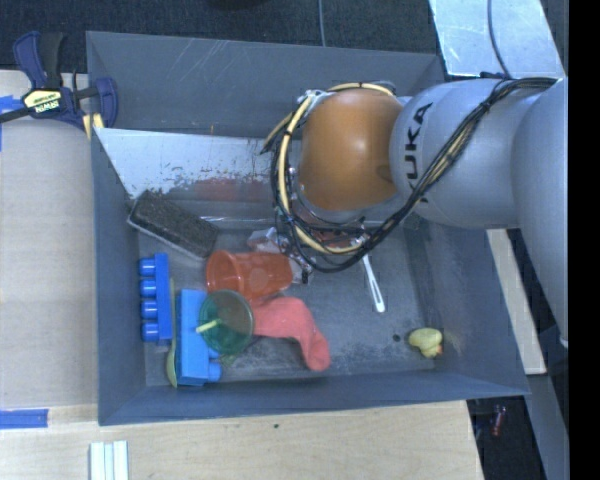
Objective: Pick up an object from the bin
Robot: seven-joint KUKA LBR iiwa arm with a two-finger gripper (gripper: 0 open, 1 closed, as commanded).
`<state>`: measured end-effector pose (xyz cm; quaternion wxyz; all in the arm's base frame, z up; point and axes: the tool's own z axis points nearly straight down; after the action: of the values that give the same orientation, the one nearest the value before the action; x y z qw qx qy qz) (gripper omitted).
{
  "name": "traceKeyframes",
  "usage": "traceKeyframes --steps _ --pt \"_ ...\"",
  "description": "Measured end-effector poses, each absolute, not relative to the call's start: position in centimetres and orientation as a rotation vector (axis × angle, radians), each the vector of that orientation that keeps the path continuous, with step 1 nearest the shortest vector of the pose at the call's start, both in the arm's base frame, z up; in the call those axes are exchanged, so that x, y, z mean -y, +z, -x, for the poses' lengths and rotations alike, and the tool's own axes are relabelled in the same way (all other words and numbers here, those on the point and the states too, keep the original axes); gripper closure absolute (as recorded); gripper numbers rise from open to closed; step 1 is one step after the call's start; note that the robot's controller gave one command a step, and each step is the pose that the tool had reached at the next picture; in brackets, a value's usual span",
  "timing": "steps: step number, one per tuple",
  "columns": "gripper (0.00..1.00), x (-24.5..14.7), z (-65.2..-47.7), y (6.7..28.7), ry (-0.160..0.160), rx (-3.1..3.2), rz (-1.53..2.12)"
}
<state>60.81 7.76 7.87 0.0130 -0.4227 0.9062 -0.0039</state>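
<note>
My gripper comes down in the middle of the bin, mostly hidden under the arm's wrist. Its lower end is right at the upper right edge of an orange plastic cup lying on its side. Below the cup rests a round green cup with a yellow piece in it. A pink soft lump lies to the right of the green cup. A thin white stick lies just right of the gripper.
A dark grey oblong block lies at the upper left. A blue studded brick and a flat blue block sit along the left side. A small yellow object lies at the lower right.
</note>
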Motion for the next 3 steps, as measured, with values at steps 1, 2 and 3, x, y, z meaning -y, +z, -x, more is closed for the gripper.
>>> traceKeyframes --steps 1,2,3 --pt "1.00 -7.7 -60.8 10.5 -0.012 -2.823 1.320" --pt "1.00 -7.7 -60.9 12.1 -0.014 -2.821 1.318" --pt "1.00 -7.7 -60.6 15.3 -0.008 -2.830 1.320"
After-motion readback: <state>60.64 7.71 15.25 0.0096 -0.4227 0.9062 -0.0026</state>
